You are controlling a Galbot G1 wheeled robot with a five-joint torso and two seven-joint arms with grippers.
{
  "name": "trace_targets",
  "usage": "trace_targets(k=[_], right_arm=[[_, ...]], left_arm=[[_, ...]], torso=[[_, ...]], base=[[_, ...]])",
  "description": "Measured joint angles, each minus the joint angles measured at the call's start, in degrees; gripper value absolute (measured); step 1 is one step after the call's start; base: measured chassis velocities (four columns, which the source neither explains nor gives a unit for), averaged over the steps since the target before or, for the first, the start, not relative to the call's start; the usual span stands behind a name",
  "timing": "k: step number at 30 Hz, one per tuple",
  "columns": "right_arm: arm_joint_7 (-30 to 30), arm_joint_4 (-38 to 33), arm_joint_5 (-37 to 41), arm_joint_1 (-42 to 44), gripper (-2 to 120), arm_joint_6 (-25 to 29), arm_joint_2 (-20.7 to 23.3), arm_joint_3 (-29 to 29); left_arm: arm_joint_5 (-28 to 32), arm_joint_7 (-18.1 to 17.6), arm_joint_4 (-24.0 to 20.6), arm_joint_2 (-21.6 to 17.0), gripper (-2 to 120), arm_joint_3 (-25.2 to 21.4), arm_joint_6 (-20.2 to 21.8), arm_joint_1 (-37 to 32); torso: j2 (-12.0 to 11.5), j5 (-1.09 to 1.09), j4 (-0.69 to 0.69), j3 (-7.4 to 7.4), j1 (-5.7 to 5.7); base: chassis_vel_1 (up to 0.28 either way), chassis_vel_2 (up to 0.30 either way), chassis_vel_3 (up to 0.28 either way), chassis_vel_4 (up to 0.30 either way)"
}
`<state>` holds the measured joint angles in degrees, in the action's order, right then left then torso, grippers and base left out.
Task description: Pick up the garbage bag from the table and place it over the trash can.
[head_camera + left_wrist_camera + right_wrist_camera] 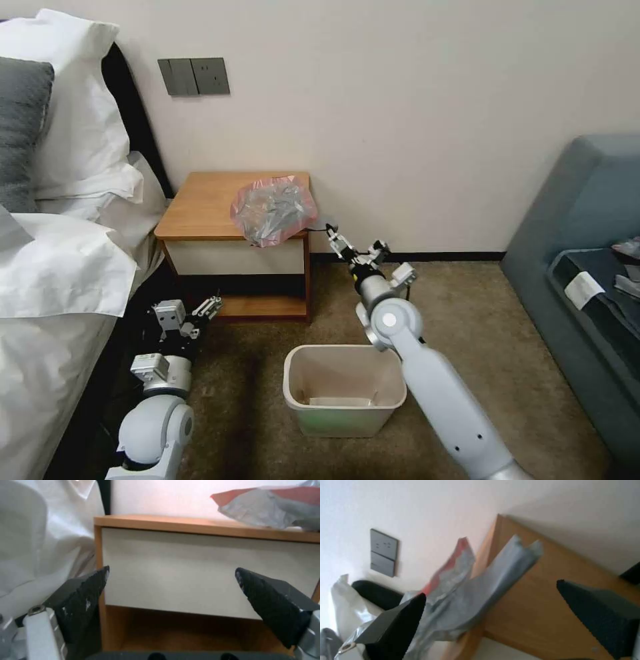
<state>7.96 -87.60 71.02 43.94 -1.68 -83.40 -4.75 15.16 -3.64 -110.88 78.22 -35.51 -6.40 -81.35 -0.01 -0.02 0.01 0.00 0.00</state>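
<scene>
Nearest the robot, the trash can (344,390) stands upright on the carpet (467,313), its mouth bare and unlined. To its left, beside the bed (60,300), the left pincer (203,313) hangs well above the floor with its fingers (83,597) spread wide and nothing between them; the left wrist view looks past them at the white drawer front (200,572) of the surface. Farther on, the right arm reaches forward over the trash can's right side, and the right pincer (360,248) hovers just off the front right corner of the surface (200,207), its fingers (400,620) wide apart and empty. In the right wrist view the garbage bag's loose edge hangs between the fingers' line of sight and the wood, not gripped. The garbage bag (273,210) lies crumpled on the right part of the wooden top, its pink-rimmed edge spilling slightly over the front edge. Behind it rises the wall with a grey switch plate (194,76).
</scene>
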Motion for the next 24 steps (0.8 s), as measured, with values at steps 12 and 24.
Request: trace_targets(k=[12,24], right_arm=[[-3.9,6.6,-0.7,-3.4,99,1.2,-4.1,-2.4],[-6.0,10.4,-2.1,-4.4,65,1.5,-5.9,-3.1]], left_arm=[[-0.9,-0.5,-1.0,0.7,99,-0.2,-0.6,-2.0],[-1.1,-0.8,-1.2,0.8,99,-0.2,-0.7,-2.1]], torso=[[0.0,0.01,-0.02,0.0,0.0],[0.0,0.02,-0.01,0.0,0.0]], base=[[0.0,0.0,0.0,0.0],[0.0,0.0,0.0,0.0]])
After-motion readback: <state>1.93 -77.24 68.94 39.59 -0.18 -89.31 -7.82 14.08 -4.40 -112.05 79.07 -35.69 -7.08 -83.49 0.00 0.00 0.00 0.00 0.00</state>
